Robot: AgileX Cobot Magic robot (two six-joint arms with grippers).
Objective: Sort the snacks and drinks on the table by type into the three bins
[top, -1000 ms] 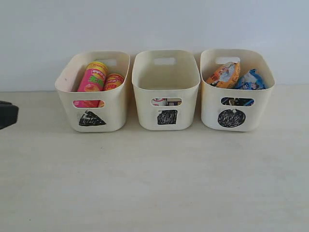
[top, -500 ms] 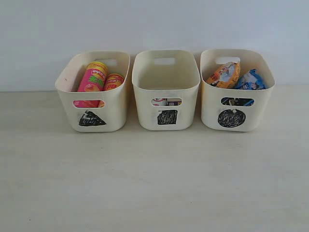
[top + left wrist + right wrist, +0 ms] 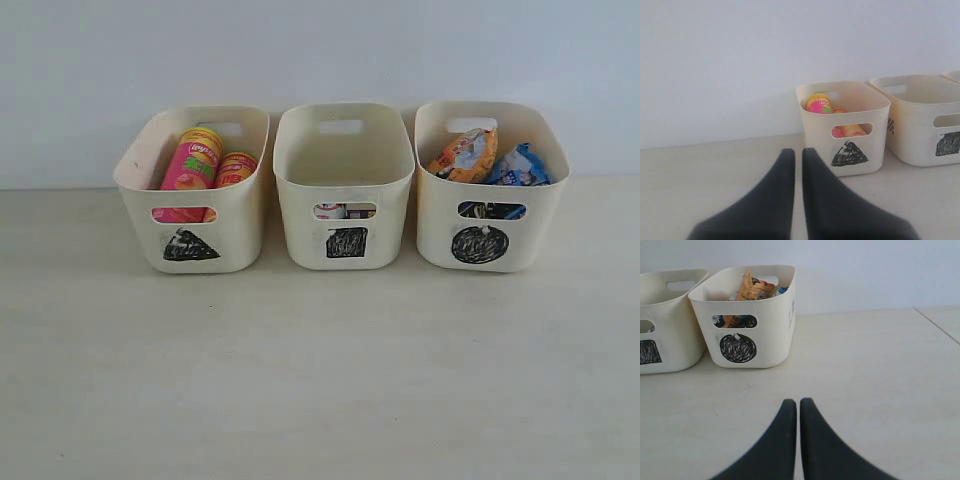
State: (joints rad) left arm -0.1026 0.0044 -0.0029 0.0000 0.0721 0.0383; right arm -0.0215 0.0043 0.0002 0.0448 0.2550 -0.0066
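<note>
Setting: likely a lab test bench | Backdrop: plain white wall [image 3: 320,50], pale beige table [image 3: 320,380] | Props: alike, cream, set in a tidy row, hand-scribbled symbols — triangle bin [image 3: 235,235], square bin [image 3: 300,235], circle bin [image 3: 435,235]

left fingers [image 3: 785,170] withdrawn, gone from exterior view's left edge

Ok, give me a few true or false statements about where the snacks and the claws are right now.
1. The tubes are in the triangle bin. True.
2. A carton stands outside the bins. False: the cartons show through the square bin's cutout.
3. The circle bin holds the packets. True.
4. The left claw grips a packet. False: it is shut on nothing.
5. The right claw is shut. True.
</note>
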